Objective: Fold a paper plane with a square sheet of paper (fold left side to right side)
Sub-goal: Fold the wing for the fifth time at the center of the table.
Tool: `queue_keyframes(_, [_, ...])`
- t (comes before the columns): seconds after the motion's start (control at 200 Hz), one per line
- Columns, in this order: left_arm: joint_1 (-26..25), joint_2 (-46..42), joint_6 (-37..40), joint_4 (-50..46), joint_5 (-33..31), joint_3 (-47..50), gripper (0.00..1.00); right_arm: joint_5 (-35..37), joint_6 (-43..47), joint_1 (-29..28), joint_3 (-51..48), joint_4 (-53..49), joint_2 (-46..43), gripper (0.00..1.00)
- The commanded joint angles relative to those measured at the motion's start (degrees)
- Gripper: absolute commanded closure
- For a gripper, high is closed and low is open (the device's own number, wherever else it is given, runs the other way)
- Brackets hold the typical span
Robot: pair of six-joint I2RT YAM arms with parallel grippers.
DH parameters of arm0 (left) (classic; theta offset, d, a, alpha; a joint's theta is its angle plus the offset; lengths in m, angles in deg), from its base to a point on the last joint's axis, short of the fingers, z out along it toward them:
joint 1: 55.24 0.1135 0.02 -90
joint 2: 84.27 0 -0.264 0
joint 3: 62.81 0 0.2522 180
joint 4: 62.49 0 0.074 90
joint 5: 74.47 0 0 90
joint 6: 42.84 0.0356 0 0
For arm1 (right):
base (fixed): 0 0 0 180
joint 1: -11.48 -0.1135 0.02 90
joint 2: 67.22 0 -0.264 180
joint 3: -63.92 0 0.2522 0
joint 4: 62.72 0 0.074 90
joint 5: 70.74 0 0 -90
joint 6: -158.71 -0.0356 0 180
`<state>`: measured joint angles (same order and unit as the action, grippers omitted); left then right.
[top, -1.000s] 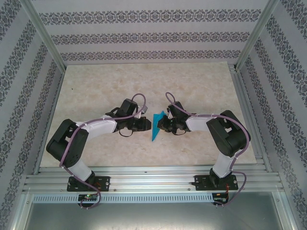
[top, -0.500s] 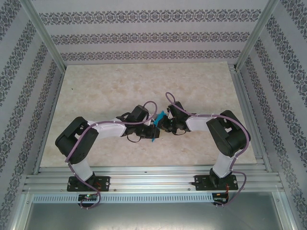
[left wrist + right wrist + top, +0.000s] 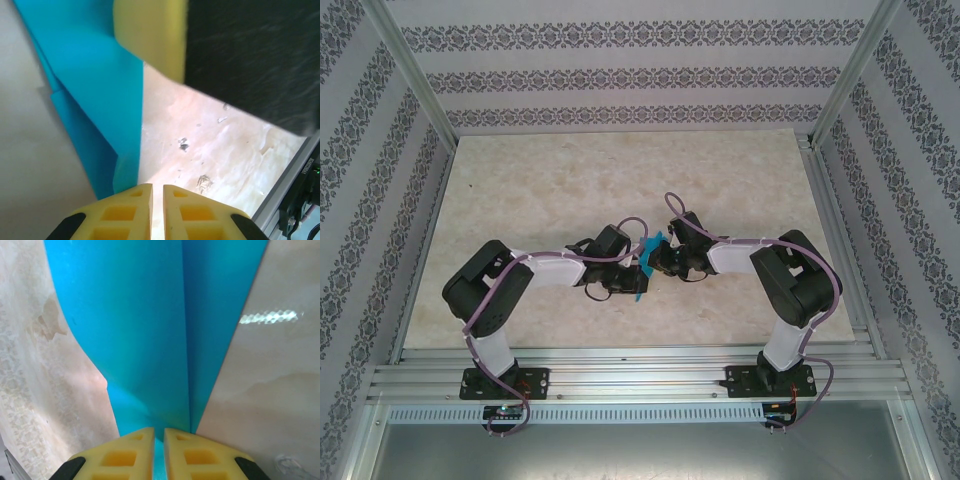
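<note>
The square sheet of paper [image 3: 651,244] is creased into a narrow pointed cyan shape and lies at mid-table between my two grippers. My right gripper [image 3: 658,262] is at its right side. In the right wrist view that gripper [image 3: 159,432] is slightly open, with blue paper [image 3: 150,330] showing in the slit between its fingertips and a crease running away from them. My left gripper [image 3: 640,272] sits at the paper's near left edge. In the left wrist view it [image 3: 157,189] is slightly open with bare table in the slit, beside the paper [image 3: 100,90]. A right-gripper finger [image 3: 150,35] rests on the paper's far part.
The marbled table top [image 3: 620,170] stretches far and to both sides of the arms. An aluminium rail [image 3: 640,375] runs along the near edge and shows at the corner of the left wrist view [image 3: 295,200]. Patterned walls close in the sides and back.
My left arm has swung right until its gripper meets the paper, now covering much of it. The right gripper and the paper have stayed in place.
</note>
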<state>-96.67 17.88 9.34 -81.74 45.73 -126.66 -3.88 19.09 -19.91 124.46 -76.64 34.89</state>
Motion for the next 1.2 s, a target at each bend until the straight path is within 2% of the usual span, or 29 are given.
queue_keyframes(0.0, [-0.59, 1.39, 0.18, 1.93, 1.3, 1.21, 0.85, 3.47, 0.85, 0.17, -0.29, -4.48, 1.57, 0.85])
queue_keyframes(0.24, [-0.67, 3.3, -0.2, 2.6, 1.75, 2.46, 0.85, 2.32, 1.34, 0.79, -0.47, -2.79, 0.67, 0.85])
queue_keyframes(0.47, [-0.67, 4.23, -2.18, 2.48, 1.25, 4.63, 0.89, -0.11, 4.05, 2.04, -1.09, 0.12, -5.83, 0.86])
queue_keyframes(0.729, [-0.67, 5.52, -2.95, 2.16, 0.96, 4.26, 0.92, -1.03, 1.46, 0.01, -6.39, 0.75, -10.68, 0.9])
queue_keyframes(0.934, [-0.67, 6.01, -2.87, 1.55, 0.49, 3.94, 0.93, -1.77, -0.69, -2.81, -6.33, 3.62, -7.87, 0.9])
queue_keyframes(1.194, [-0.67, 5.98, -2.42, 0.76, -0.18, 3.76, 0.94, -1.62, -1.53, -3.5, -3.66, 4.83, -3.82, 0.9])
